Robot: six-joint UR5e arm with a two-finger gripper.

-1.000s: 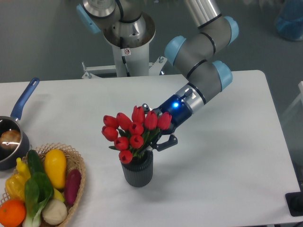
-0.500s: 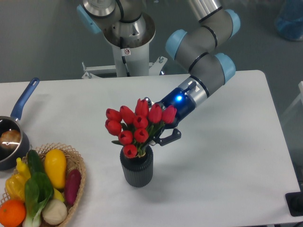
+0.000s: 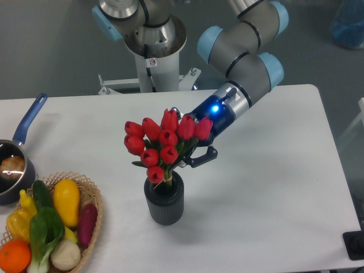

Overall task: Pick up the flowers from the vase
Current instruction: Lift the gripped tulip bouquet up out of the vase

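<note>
The flowers (image 3: pixel 162 147), a bunch of red tulips with green leaves, stand with their stems in the mouth of the dark grey ribbed vase (image 3: pixel 164 202) near the table's front middle. My gripper (image 3: pixel 190 158) reaches in from the right behind the blooms and is half closed on the stems well above the vase mouth. The bunch sits raised in the vase, with tied stems showing above the rim. The fingertips are mostly hidden by the flowers.
A wicker basket (image 3: pixel 91 196) with vegetables stands at the front left. A blue-handled pot (image 3: pixel 14 165) sits at the left edge. The robot base (image 3: pixel 153 51) is at the back of the white table (image 3: pixel 273 187).
The gripper has risen and pulled the flowers upward; the bunch now sits higher in the vase than a second ago. The vase has not moved.
</note>
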